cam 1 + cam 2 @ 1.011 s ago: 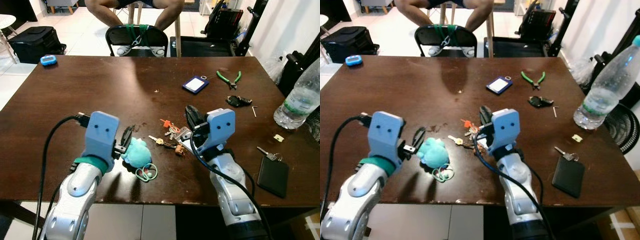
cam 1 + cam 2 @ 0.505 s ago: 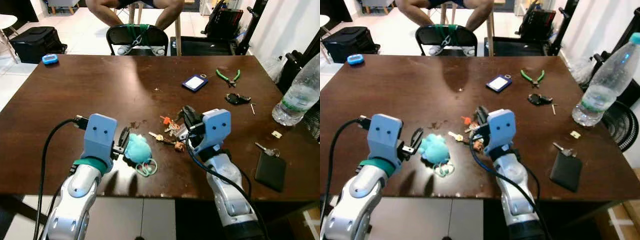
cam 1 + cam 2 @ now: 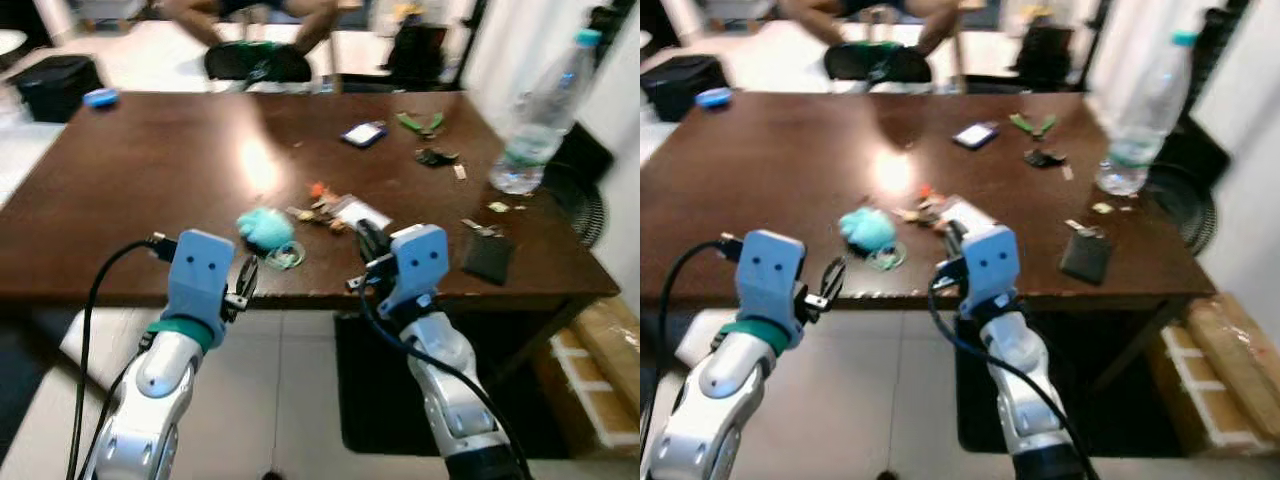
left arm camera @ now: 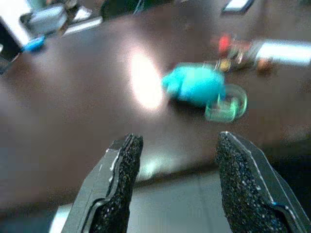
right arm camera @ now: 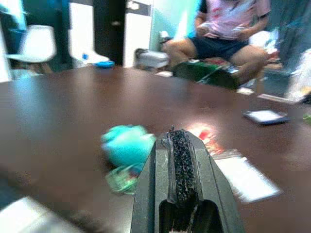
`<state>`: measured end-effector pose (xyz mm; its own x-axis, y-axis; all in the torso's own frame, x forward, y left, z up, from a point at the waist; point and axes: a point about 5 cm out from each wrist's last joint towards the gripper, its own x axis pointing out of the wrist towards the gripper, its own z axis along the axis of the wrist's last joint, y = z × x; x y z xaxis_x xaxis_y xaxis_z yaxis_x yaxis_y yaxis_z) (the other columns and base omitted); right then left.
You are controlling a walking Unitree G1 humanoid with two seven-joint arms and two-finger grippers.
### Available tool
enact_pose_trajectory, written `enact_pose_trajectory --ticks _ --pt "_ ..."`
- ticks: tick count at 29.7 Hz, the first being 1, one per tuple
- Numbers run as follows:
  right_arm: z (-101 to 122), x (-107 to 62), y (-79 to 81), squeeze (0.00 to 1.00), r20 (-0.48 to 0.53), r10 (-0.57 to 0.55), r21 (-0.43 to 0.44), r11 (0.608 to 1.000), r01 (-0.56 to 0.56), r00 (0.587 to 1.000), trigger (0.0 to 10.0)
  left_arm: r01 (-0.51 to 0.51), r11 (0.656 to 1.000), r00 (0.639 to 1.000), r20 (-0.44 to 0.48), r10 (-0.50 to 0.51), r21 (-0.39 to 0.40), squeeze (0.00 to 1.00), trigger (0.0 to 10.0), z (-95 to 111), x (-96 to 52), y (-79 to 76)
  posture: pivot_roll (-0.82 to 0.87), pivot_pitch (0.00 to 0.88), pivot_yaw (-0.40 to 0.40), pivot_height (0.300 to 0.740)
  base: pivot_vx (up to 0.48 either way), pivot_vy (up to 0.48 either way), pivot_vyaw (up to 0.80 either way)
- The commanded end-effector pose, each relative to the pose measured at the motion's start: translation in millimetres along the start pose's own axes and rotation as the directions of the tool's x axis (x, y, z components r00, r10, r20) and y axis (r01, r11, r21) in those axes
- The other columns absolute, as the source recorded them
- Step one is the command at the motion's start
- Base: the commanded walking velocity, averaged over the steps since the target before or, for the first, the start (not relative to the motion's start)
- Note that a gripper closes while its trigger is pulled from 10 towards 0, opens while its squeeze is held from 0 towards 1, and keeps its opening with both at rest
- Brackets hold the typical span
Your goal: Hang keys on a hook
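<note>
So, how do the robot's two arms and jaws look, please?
Both arms are silver with rounded segments. Each wrist carries a light blue box with two small dark dots. The left arm has a green band under its box and a loose black cable looping to it; a black cable also runs along the right arm. The fingers are black, long and rough-textured.

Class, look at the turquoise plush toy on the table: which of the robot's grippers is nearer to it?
Left, narrowly. The left gripper hangs off the table's near edge, just below the turquoise plush toy. The right gripper is at the same edge, off to the toy's right.
</note>
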<state>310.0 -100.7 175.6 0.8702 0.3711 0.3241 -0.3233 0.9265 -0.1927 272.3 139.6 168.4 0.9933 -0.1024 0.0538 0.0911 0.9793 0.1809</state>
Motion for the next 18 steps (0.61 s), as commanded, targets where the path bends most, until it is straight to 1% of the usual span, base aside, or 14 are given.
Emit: enact_pose_trajectory --ticks 1,16,18 --pt "-0.7 -2.9 -3.1 0.0 -0.001 -0.008 -0.009 1.0 0.008 1.0 10.0 0.011 1.0 1.0 0.005 -0.011 -0.002 0.0 10.0 -0.4 0.0 -3.2 -0.08 0.015 0.085 0.74 -0.409 0.0 0.79" --pt "-0.9 -3.1 -2.1 0.0 -0.003 0.005 -0.015 1.0 -0.005 1.0 10.0 0.011 1.0 1.0 0.005 -0.011 -0.002 0.0 10.0 -1.2 0.6 -4.0 -0.08 0.015 0.083 0.74 -0.407 0.0 0.79" --pt "-1.5 -2.9 -1.5 0.0 -0.005 0.009 -0.015 1.0 -0.009 1.0 10.0 0.01 1.0 1.0 0.007 -0.01 -0.003 0.0 10.0 -1.4 1.1 -3.8 -0.08 0.011 0.084 0.74 -0.163 0.0 0.0"
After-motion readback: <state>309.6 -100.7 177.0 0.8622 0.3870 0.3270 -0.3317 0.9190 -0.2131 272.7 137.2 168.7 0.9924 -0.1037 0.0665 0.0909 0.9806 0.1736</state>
